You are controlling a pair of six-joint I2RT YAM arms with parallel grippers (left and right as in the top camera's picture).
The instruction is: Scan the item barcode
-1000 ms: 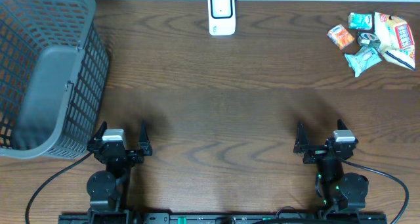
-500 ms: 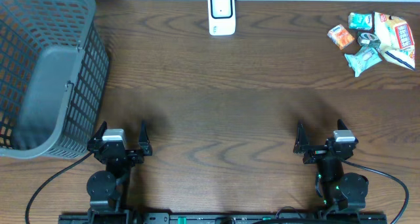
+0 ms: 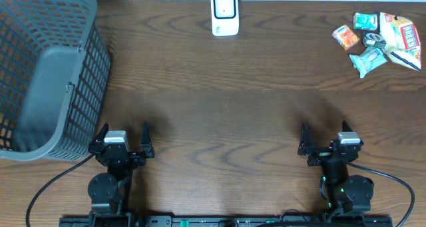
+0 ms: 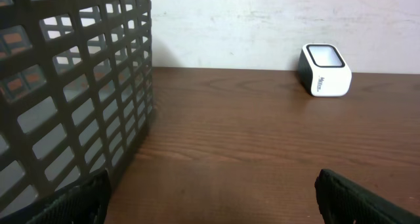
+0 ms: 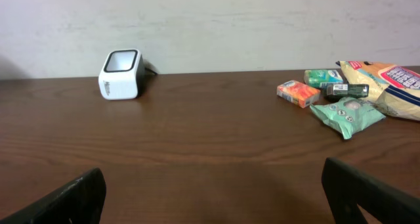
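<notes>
- Both arms sit parked at the bottom of the overhead frame. The left gripper point(image 3: 122, 142) has its jaws spread wide and holds nothing; the right gripper point(image 3: 327, 142) is likewise spread and empty.
- The items to scan lie in a tight cluster point(image 3: 378, 38) at the upper right of the overhead view, on the counter point(image 3: 226, 114), well apart from either arm. I make out an orange box point(image 5: 298, 92), a teal pouch point(image 5: 347, 113), a small dark tube point(image 5: 345, 89) and a larger snack bag point(image 5: 388, 78).
- The scanner point(image 3: 225, 13) stands at top centre, near the back edge, its window facing upward.
- The grey basket point(image 3: 48, 67) fills the upper left, just beside the left arm.
- Risk, in my judgement: the items touch or nearly touch, so wide jaws coming down on one could nudge or pinch a neighbour with it.
- Risk: the pouches look soft and crinkled; a grip on a loose edge could slip in transit.
- Risk: I cannot tell where any barcode sits, so the item may reach the scanner with the code facing away.
- Risk: the cluster lies far to the right, so I expect a long reach for the right arm with little margin near the counter edge.
- Risk: a left-arm swing could clip the basket wall.
</notes>
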